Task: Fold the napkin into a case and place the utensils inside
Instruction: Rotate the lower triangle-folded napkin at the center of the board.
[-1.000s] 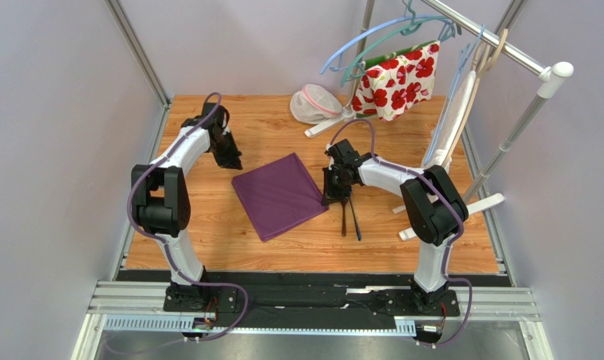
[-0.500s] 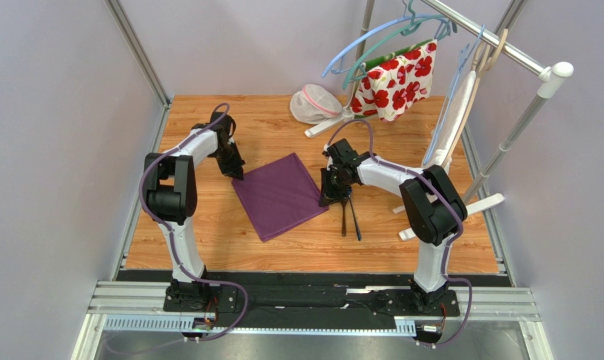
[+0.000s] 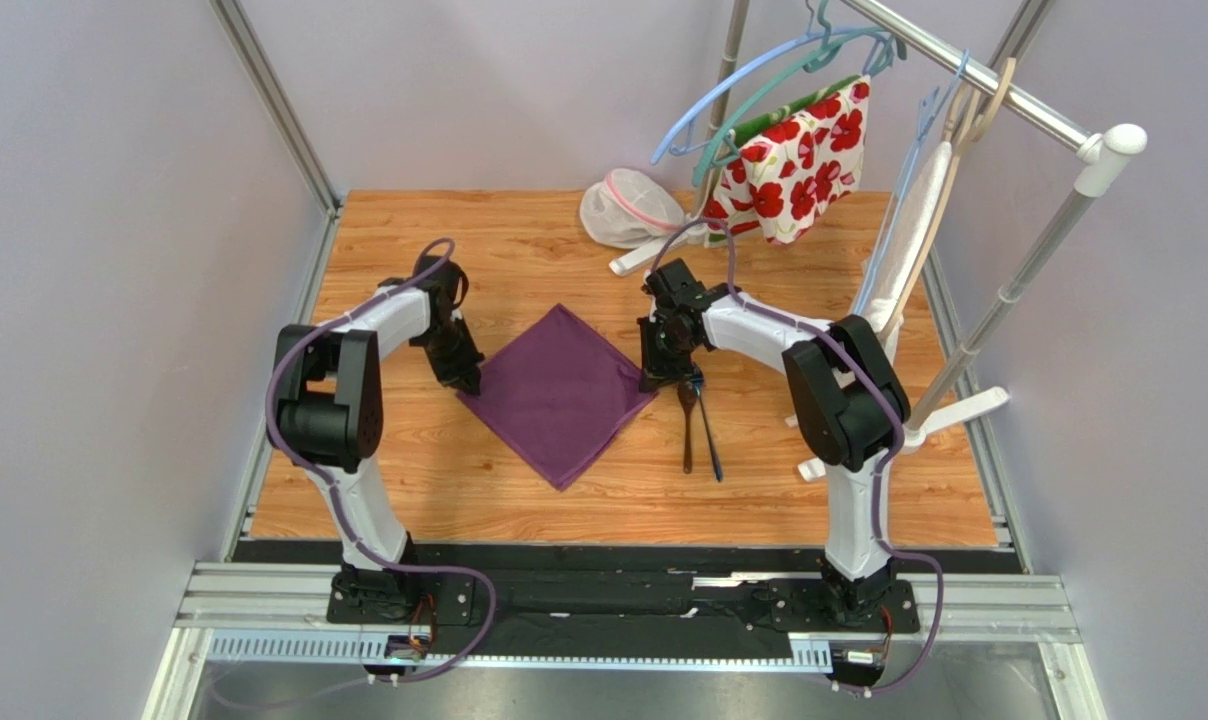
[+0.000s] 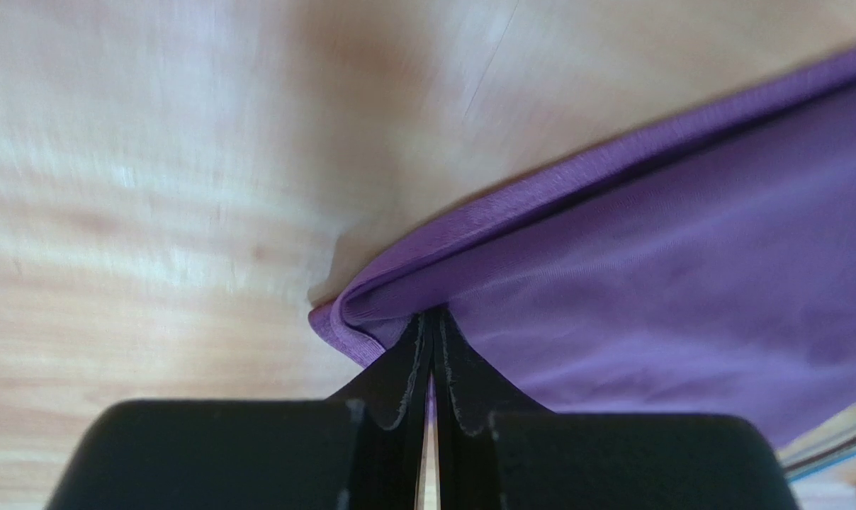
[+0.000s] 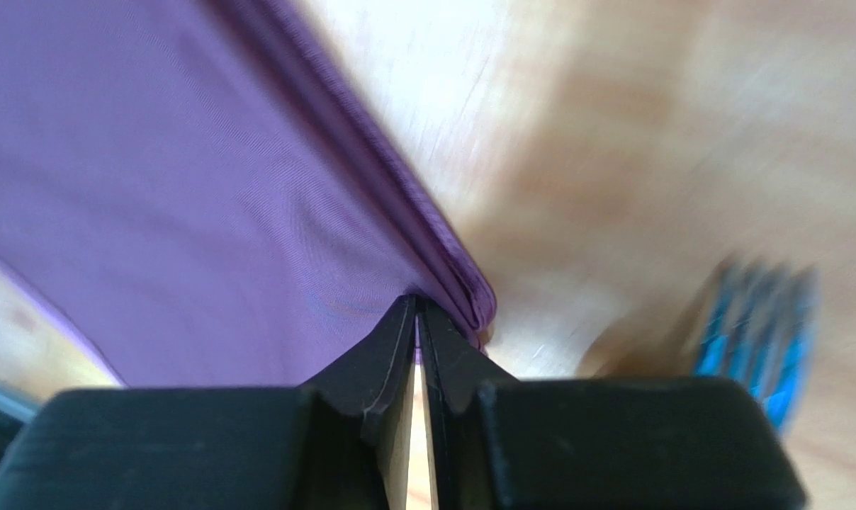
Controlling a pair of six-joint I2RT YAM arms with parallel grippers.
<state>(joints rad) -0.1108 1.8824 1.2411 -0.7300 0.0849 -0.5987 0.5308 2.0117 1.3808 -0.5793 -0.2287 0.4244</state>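
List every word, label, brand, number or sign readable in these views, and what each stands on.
None: no word, number, brand or sign can be read in any view.
The napkin is plain, the hanging cloth bears only red flowers, and the utensils show no marking that can be made out.

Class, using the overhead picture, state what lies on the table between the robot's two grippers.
The purple napkin fills that stretch, as the top view shows; the left gripper and right gripper each pinch an opposite corner of it.
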